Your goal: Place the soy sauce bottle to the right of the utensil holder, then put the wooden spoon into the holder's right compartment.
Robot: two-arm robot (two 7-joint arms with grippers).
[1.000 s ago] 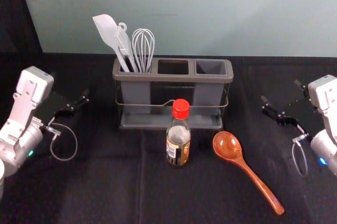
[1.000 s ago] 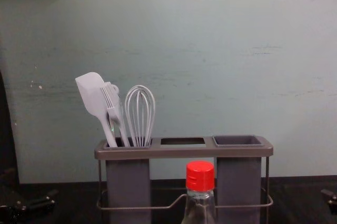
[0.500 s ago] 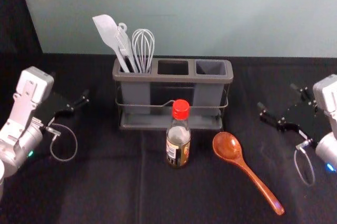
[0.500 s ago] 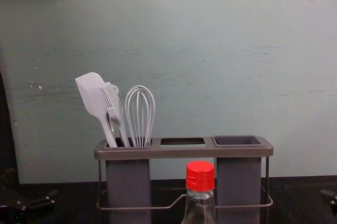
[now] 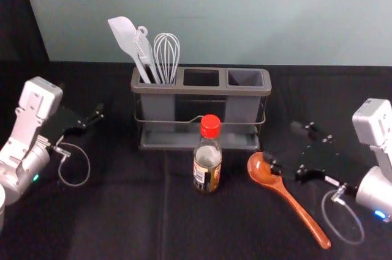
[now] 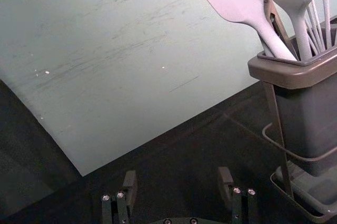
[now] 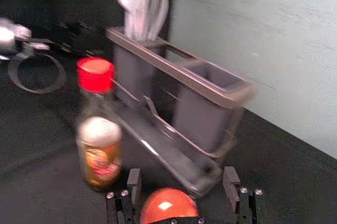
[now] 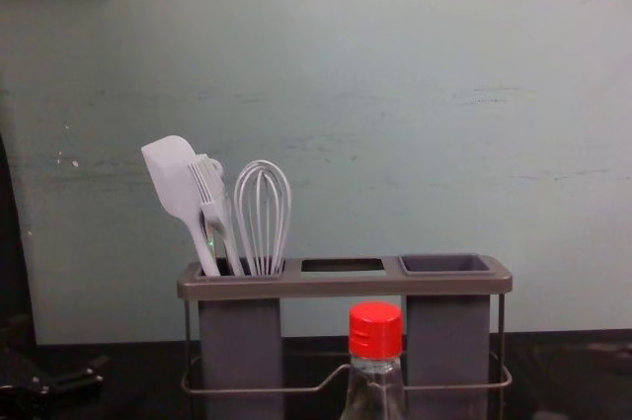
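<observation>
At far left, the left gripper (image 5: 79, 101) hung parked over the black-covered table (image 5: 122, 223), its fingers spread wide with nothing between them. Toward the far side, a white spatula (image 5: 125, 35), a brush (image 5: 144, 51) and a whisk (image 5: 166, 54) leaned in the left compartment of the gray utensil holder (image 5: 201, 90). The soy sauce bottle (image 5: 207, 157), red-capped and upright, stood on the near side of the holder, in front of its middle portion. Just right of the bottle, the wooden spoon (image 5: 290, 196) lay on the table, bowl toward the far left and handle running to the near right. The right gripper (image 5: 283, 144) reached in from the right over the spoon's bowl toward the bottle, fingers wide apart and gripping nothing.
</observation>
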